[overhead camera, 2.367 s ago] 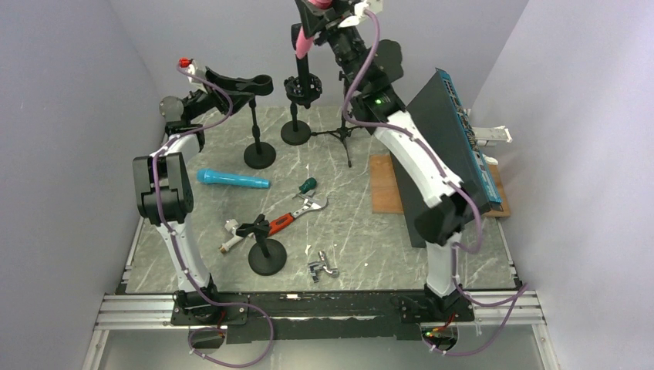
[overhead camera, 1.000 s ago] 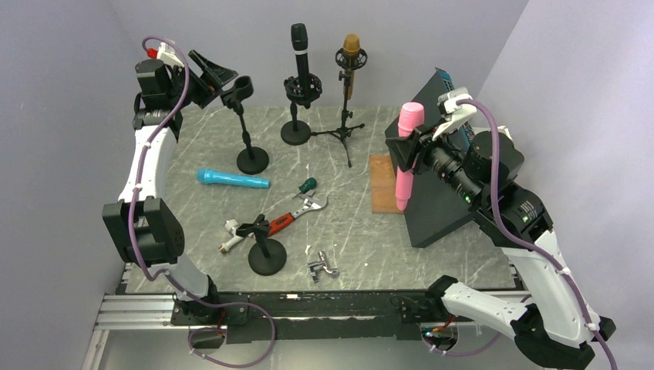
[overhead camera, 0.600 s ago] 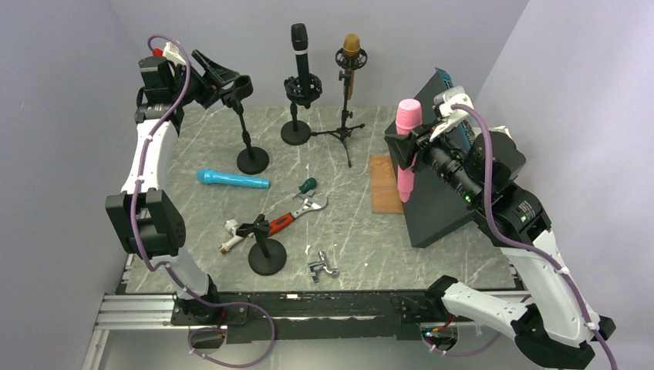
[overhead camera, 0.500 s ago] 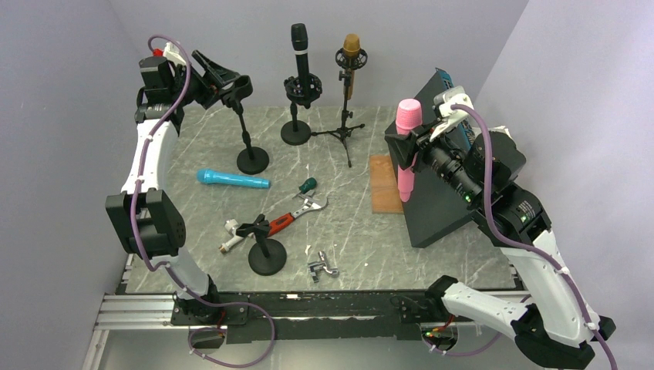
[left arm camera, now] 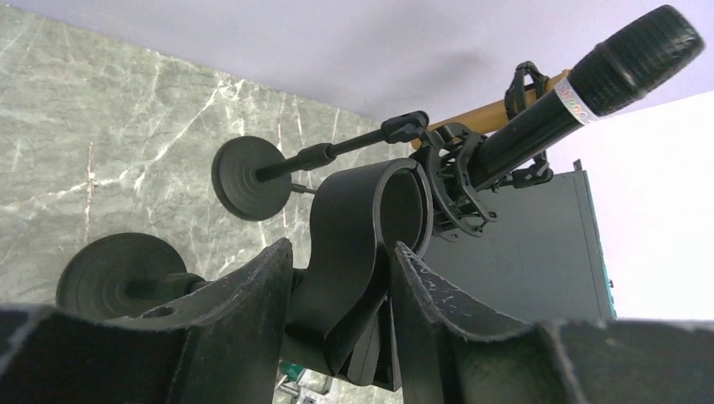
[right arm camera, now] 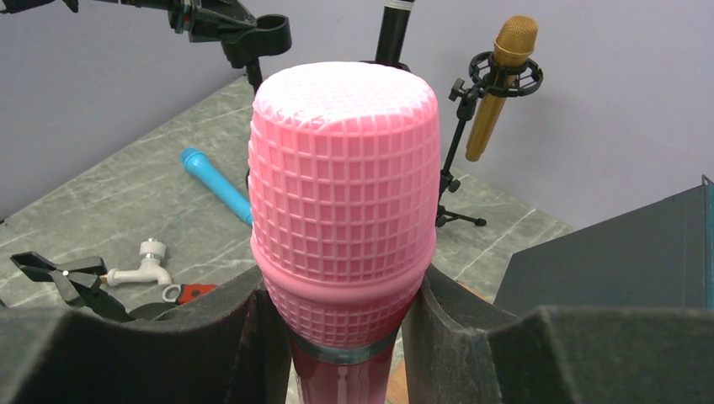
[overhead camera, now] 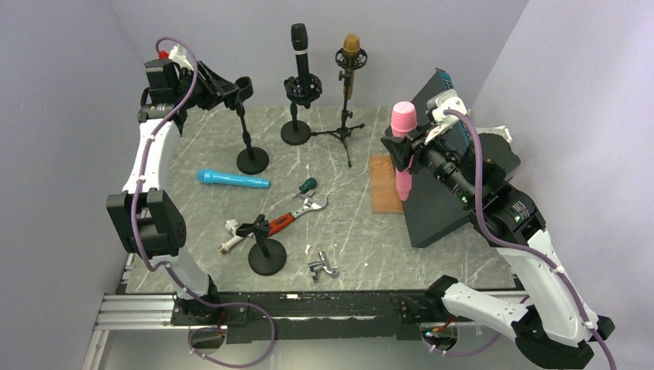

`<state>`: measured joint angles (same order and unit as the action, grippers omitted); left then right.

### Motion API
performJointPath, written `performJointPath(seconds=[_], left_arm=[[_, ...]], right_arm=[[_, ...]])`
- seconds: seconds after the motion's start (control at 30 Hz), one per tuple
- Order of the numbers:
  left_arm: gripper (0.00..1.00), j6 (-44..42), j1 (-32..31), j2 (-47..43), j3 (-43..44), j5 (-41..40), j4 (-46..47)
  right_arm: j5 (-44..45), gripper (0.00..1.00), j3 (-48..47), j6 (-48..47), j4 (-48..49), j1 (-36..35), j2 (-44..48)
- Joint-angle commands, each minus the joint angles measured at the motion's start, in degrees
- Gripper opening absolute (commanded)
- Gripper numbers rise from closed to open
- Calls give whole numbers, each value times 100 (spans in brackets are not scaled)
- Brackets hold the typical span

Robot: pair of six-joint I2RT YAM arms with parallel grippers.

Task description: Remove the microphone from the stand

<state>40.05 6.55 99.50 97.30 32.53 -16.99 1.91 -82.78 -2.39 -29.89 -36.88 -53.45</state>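
Observation:
My right gripper (overhead camera: 402,154) is shut on the pink microphone (overhead camera: 403,119), holding it upright in the air at the right, free of any stand. In the right wrist view its grille head (right arm camera: 343,177) rises between the fingers of the right gripper (right arm camera: 341,295). At the back left stands the empty black stand (overhead camera: 252,160). My left gripper (overhead camera: 222,87) is at its top clip (overhead camera: 244,86). In the left wrist view the left gripper (left arm camera: 339,278) has both fingers at the sides of the ring-shaped clip (left arm camera: 370,219).
A black microphone (overhead camera: 298,42) and a gold one (overhead camera: 351,50) stand in holders at the back. A blue microphone (overhead camera: 231,179), a wrench (overhead camera: 297,214), a white tap (overhead camera: 230,231) and a small stand (overhead camera: 266,250) lie mid-table. A slanted black box (overhead camera: 447,177) is behind the right gripper.
The left gripper's jaws have narrowed a little around the stand's clip. The right arm has carried the pink microphone to the right and lower.

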Motion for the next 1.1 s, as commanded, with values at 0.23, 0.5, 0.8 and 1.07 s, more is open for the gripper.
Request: performJointPath(seconds=[0.23,0.5,0.8,1.07], left_arm=[[49,-763,-124,528,-910,-741,-396],[62,-756,-119,665,-607,-803,-574],[83,-920,-150,268,823,-1045,-1263],[84,-1425,-754,-590,1034,-1331,-1460]], right_arm=[[112,0,15,-206,205,-3,76],[26,0,97,-345,160,-3,-17],[-160,0,211,-151,176,-3,-81],[-254,0,-7,149,-226,10,-436]])
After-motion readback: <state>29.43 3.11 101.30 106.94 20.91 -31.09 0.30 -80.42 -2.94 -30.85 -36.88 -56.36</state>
